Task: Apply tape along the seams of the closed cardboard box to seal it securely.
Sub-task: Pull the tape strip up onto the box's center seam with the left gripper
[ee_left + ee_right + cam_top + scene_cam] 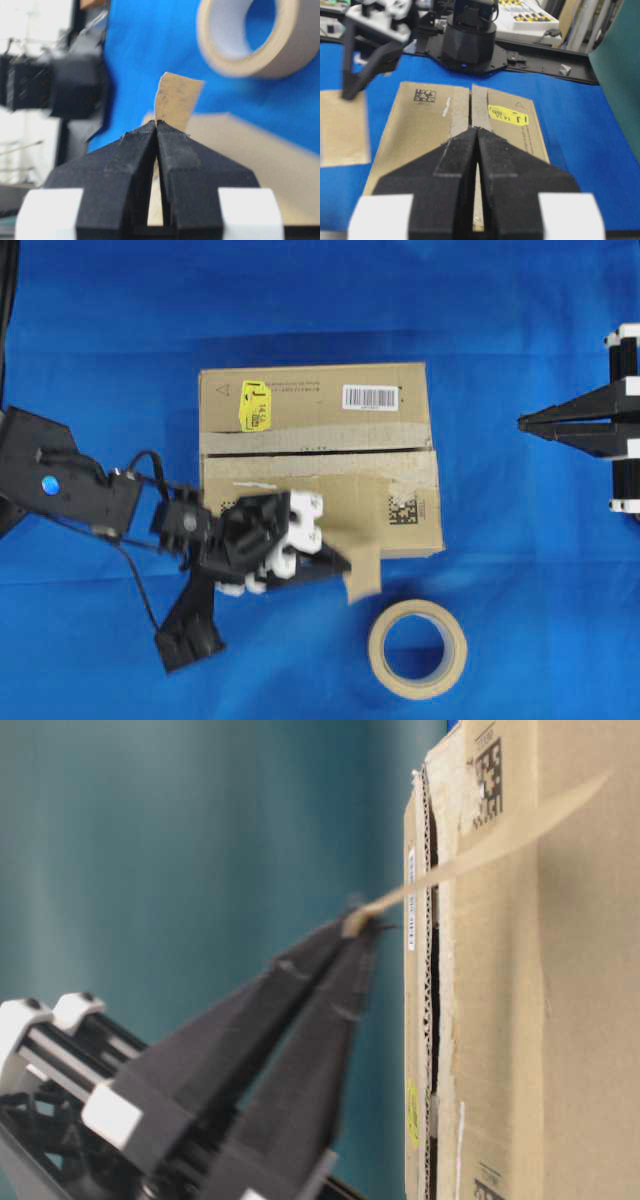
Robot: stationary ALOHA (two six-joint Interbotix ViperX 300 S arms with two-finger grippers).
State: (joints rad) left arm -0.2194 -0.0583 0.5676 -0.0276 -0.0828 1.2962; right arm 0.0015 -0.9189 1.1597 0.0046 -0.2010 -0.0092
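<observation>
tape (362, 568) | left tool (343, 565): clamped on its edge, by cardboard box (320, 455) | right tool (524, 421): together, empty

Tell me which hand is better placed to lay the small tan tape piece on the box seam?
Left: the left hand already pinches the tan tape piece beside the brown cardboard box.

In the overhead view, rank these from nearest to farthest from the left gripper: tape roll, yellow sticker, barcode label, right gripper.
From the left gripper, which pinches the tape:
1. Tape roll, just below and right on the cloth.
2. Yellow sticker, on the cardboard box's far-left flap.
3. Barcode label, far flap, further right.
4. Right gripper, at the right edge.
</observation>
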